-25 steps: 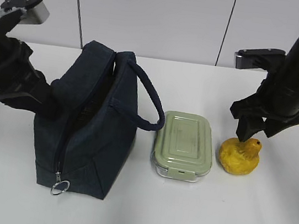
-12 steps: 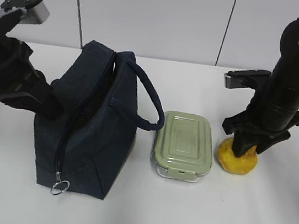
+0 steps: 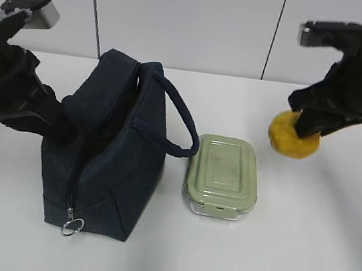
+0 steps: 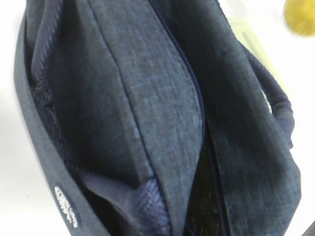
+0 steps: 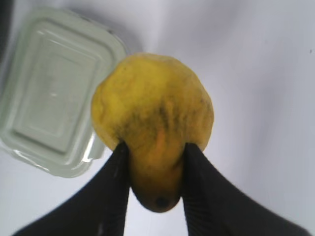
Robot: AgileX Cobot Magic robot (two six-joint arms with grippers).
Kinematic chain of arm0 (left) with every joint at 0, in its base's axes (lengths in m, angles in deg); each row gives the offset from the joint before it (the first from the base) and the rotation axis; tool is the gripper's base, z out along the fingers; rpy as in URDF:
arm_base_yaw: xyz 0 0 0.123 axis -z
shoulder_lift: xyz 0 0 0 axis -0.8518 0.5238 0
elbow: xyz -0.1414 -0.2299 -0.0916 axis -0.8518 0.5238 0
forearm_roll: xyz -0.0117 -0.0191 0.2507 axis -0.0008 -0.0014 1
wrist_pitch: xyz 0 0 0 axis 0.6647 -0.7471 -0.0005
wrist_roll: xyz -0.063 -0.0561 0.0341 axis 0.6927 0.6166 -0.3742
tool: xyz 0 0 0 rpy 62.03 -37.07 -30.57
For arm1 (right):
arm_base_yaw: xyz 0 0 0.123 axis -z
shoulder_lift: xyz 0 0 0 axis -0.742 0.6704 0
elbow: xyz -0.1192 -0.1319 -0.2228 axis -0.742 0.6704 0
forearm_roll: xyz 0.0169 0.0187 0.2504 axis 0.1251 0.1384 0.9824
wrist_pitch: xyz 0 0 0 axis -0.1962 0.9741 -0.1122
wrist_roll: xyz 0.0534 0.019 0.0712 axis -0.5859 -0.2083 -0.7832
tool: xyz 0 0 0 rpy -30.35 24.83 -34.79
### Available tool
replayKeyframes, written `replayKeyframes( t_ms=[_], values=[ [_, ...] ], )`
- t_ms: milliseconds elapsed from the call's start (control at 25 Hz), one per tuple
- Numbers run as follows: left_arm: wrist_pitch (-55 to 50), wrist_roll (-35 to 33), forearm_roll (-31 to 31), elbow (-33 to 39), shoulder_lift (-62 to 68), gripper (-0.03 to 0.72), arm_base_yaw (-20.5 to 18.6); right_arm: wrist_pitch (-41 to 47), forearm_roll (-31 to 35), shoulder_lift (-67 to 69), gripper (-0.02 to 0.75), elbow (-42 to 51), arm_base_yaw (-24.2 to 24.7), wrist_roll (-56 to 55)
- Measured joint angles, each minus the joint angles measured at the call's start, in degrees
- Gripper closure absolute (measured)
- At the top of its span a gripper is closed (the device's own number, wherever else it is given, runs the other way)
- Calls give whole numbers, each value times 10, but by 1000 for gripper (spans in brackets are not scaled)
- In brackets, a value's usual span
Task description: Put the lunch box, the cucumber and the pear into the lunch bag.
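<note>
We see a plain white tabletop (image 3: 298, 260) under even, soft light, backed by a pale grey panelled wall (image 3: 184, 15) split by two dark vertical seams (image 3: 95, 9).

One dark navy fabric lunch bag (image 3: 108, 149) stands on the white table (image 3: 170, 262); right of it, one sage-green-lidded clear lunch box (image 3: 223, 176) and one lumpy yellow-orange pear (image 3: 289, 137); two black grippers.
</note>
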Motion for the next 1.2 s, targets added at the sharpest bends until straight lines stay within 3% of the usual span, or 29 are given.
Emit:
replayKeyframes(
  t_ms=[120,240,400,560,680,1040,1200],
  values=[
    [0,0,0,0,0,685,0,2,79,-53,501,-19,0,53],
    [2,0,0,0,0,685,0,6,205,-78,502,-51,-12,133],
    [2,0,0,0,0,685,0,9,282,-70,502,-101,-78,182],
    [2,0,0,0,0,685,0,1,292,-21,501,-147,-150,188],
    [2,0,0,0,0,685,0,-2,294,29,501,-179,-175,189],
    [2,0,0,0,0,687,0,-20,285,119,501,-194,-177,191],
    [2,0,0,0,0,687,0,-2,237,135,496,-196,-177,176]
  ],
)
